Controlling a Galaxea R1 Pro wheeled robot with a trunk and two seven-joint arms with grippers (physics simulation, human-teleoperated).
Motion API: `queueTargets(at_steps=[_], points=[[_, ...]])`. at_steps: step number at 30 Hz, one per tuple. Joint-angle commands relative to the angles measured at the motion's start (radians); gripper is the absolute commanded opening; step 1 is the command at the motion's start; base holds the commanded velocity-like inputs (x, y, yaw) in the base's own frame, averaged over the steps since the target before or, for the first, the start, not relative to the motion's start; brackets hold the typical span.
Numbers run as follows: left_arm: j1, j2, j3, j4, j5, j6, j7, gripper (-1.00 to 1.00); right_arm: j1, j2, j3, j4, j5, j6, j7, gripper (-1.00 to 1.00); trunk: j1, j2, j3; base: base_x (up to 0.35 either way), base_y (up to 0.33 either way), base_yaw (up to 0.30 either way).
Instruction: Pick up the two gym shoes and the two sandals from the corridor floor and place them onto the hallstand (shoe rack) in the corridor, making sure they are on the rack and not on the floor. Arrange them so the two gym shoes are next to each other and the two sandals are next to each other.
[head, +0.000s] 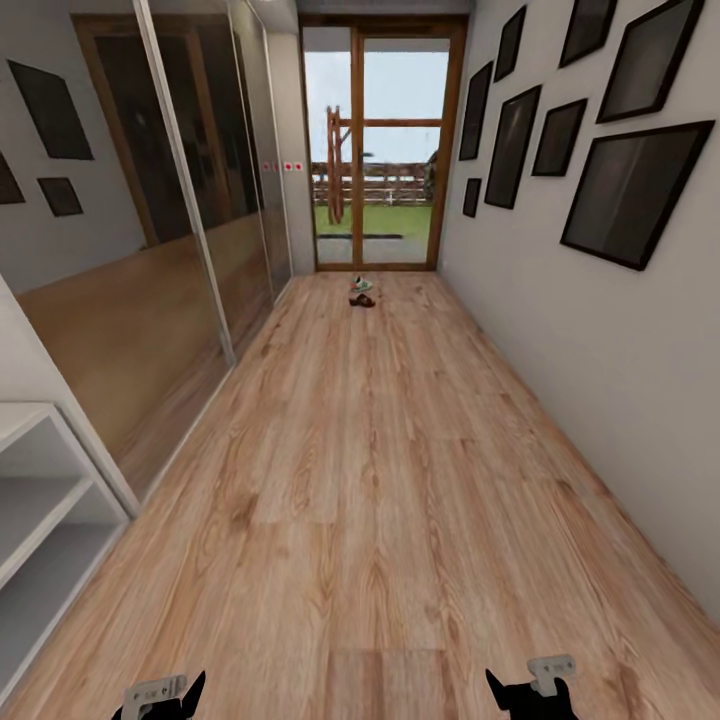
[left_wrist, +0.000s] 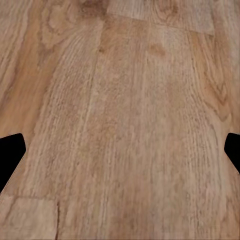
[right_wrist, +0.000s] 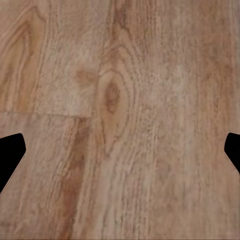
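The small cream-white and brown pile of shoes (head: 362, 293) lies far ahead on the light brown wood-plank corridor floor (head: 380, 480), near the glass door (head: 380, 150). The left gripper (left_wrist: 120, 150) and right gripper (right_wrist: 120, 150) hang spread and empty. I judge the approach is in hand; next the robot must drive forward.

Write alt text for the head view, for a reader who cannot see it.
A long corridor floor of light wood planks runs to a glass door, with a small pile of shoes lying far off near it. Mirrored panels and a white shelf unit line the left; dark frames hang right. The left hand and right hand peek in below.
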Motion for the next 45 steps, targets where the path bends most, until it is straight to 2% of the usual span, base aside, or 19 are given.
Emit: queueTargets(at_steps=[1, 45], points=[[-0.001, 0.0, 0.004, 0.001, 0.008, 0.001, -0.01, 1.0, -0.001, 0.0, -0.008, 0.001, 0.001, -0.002, 0.008, 1.0, 0.0, 0.0, -0.001, 0.337, 0.0, 0.0], [0.0, 0.0, 0.004, 0.001, 0.008, 0.001, -0.01, 1.0, -0.001, 0.001, -0.008, 0.002, 0.001, -0.002, 0.007, 1.0, 0.0, 0.0, 0.0, 0.337, 0.0, 0.0]])
